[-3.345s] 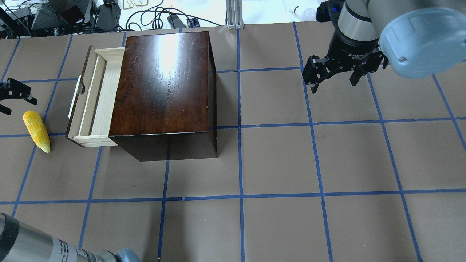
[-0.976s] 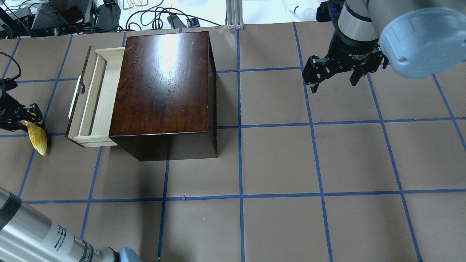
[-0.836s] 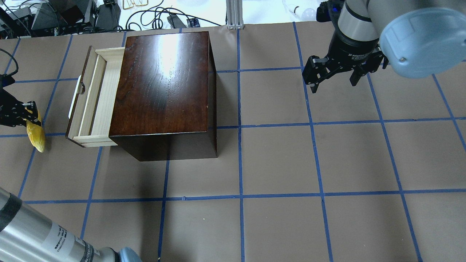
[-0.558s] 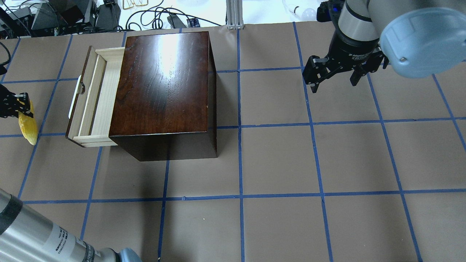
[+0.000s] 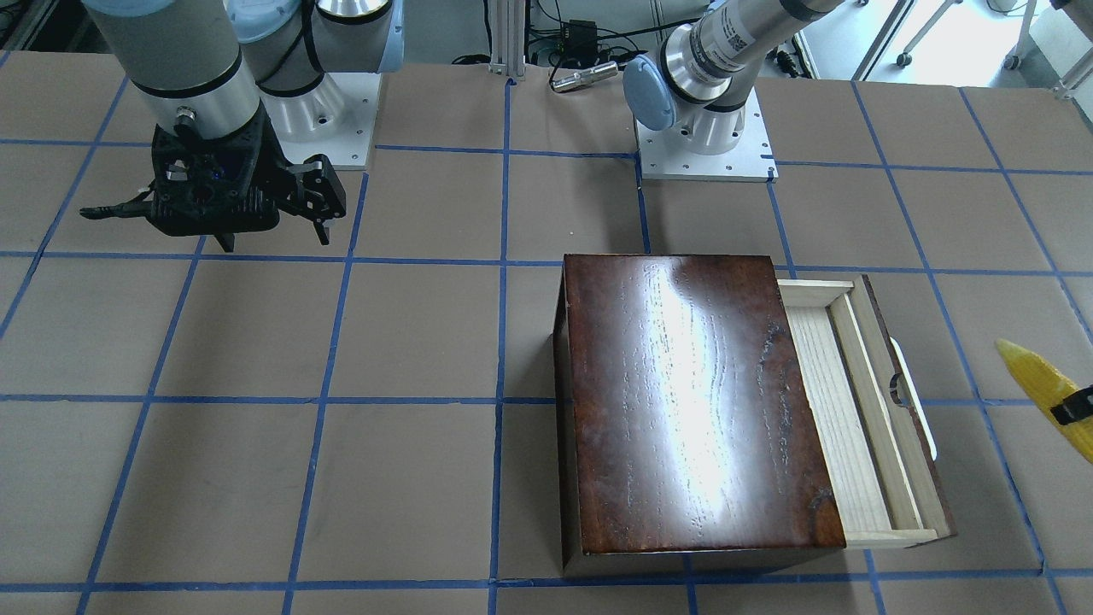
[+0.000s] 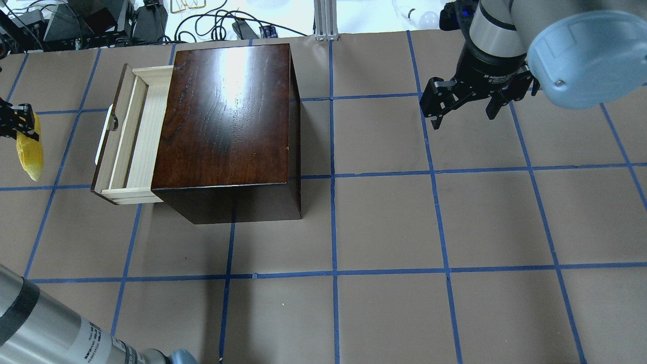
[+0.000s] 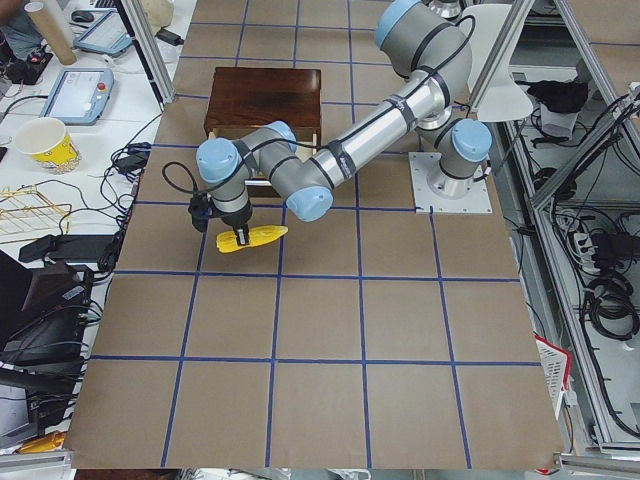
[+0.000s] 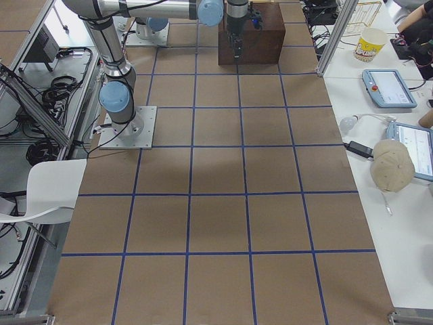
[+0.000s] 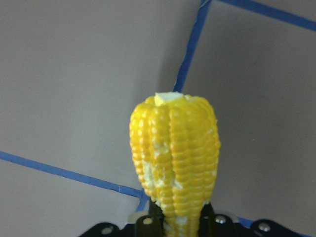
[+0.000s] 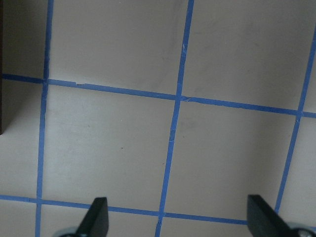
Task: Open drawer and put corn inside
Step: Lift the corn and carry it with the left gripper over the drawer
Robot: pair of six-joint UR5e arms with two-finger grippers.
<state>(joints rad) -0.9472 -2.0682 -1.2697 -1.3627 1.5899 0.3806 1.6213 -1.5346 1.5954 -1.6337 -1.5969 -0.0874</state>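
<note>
The drawer [image 6: 132,136] stands pulled out of the dark wooden box [image 6: 227,121], its pale-wood tray open and empty, white handle [image 6: 103,135] facing left. It also shows in the front view [image 5: 862,418]. My left gripper [image 6: 20,124] is shut on the yellow corn [image 6: 29,154] and holds it above the table, left of the drawer. The corn also shows in the front view [image 5: 1046,389], the left view [image 7: 250,238] and the left wrist view [image 9: 175,158]. My right gripper [image 6: 462,108] is open and empty, far right of the box.
The brown table [image 6: 384,222] carries a blue tape grid. Cables and equipment [image 6: 101,20] lie beyond the far edge. My left arm's forearm [image 6: 55,336] crosses the near left corner.
My left gripper closed on the corn and lifted it off the table, moving it up and toward the far side. The right arm and the drawer have not moved.
</note>
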